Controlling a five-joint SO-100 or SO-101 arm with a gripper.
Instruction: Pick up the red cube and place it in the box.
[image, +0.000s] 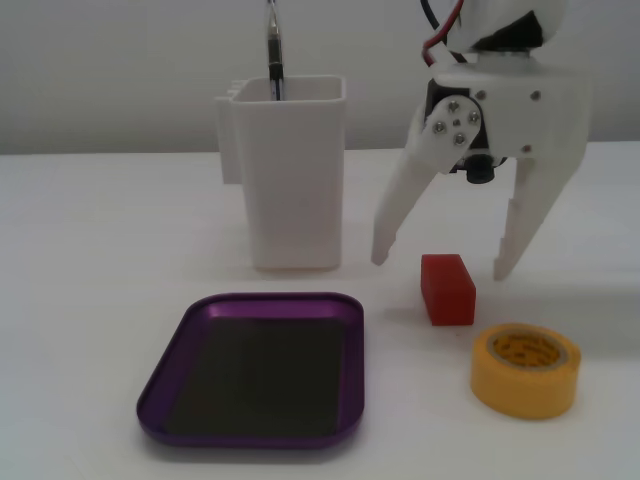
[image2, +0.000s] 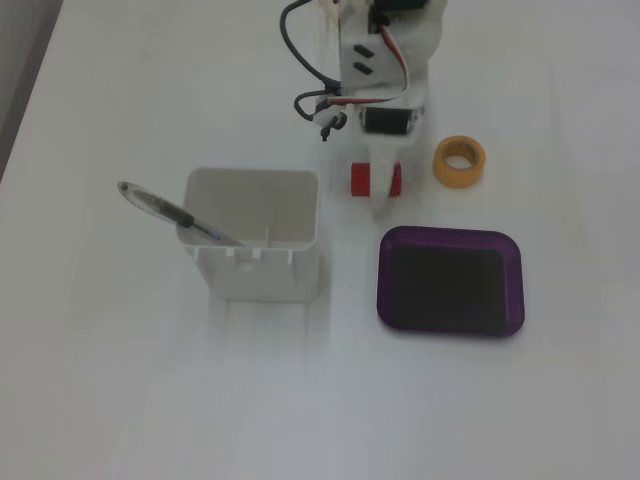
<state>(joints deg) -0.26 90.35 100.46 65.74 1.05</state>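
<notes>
The red cube (image: 447, 288) lies on the white table right of the box (image: 255, 380), a shallow purple tray with a dark floor. My gripper (image: 441, 265) is open wide and hangs just above the cube. One white finger comes down on each side of the cube, and neither touches it. In the other fixed view, one white finger covers the middle of the cube (image2: 358, 178). There the box (image2: 450, 282) lies empty below and to the right of the cube.
A yellow tape roll (image: 525, 390) lies right of the box, close to the cube; it also shows in the other fixed view (image2: 440, 162). A tall white container (image: 295, 190) holding a pen (image: 274, 50) stands behind the box.
</notes>
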